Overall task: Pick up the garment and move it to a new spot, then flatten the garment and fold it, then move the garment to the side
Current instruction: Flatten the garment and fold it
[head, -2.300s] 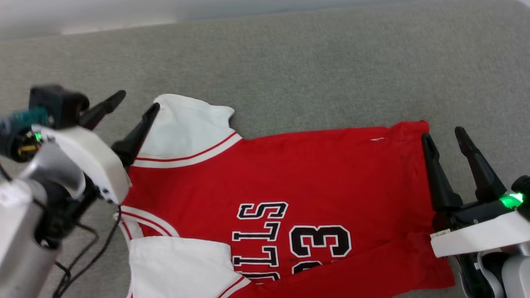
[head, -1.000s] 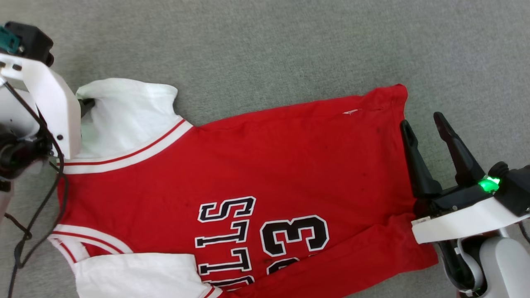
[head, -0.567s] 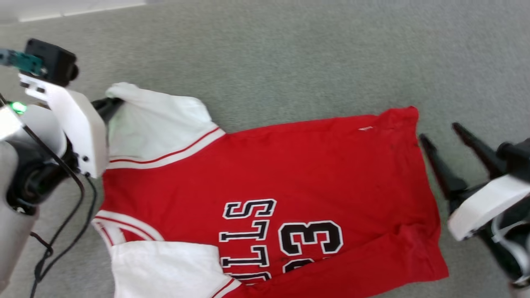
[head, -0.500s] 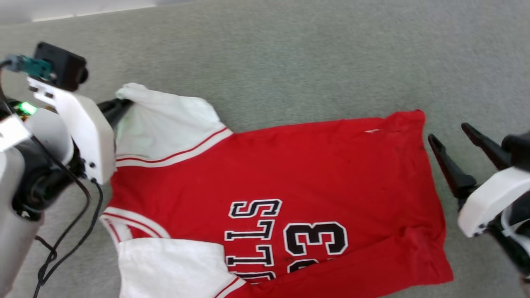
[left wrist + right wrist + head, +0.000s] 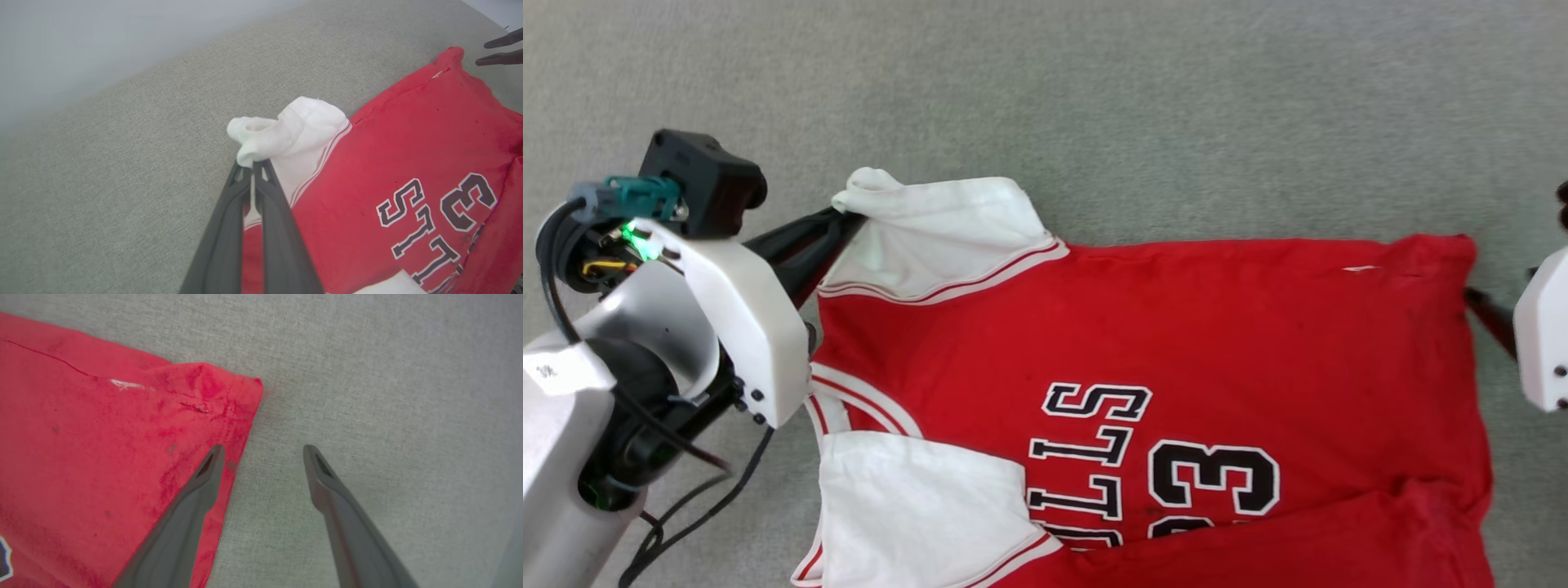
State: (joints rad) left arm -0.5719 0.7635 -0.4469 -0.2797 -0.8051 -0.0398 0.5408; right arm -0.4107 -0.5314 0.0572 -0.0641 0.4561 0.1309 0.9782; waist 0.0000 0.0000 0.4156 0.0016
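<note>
The garment (image 5: pixel 1176 327), a red jersey with white sleeves and black lettering, lies spread on a grey fabric surface. My left gripper (image 5: pixel 845 219) is shut on the cuff of the far white sleeve (image 5: pixel 286 130), which is bunched and raised at the fingertips (image 5: pixel 261 167). My right gripper (image 5: pixel 263 451) is open and holds nothing. It sits at the far hem corner (image 5: pixel 229 392), one finger over the red edge and the other over bare surface. One of its dark fingers (image 5: pixel 1489 317) shows in the head view beside the hem. The garment's near part runs off the head view's bottom edge.
The grey fabric surface (image 5: pixel 1094 98) stretches wide beyond the garment on the far side and to the left. Its far edge against a pale background (image 5: pixel 102 41) shows in the left wrist view. My left arm's cables (image 5: pixel 678 523) hang near the garment's collar side.
The head camera has shifted, so the whole picture moved. My left gripper has shut on the sleeve cuff, which now stands bunched and lifted. The right gripper stays open by the hem.
</note>
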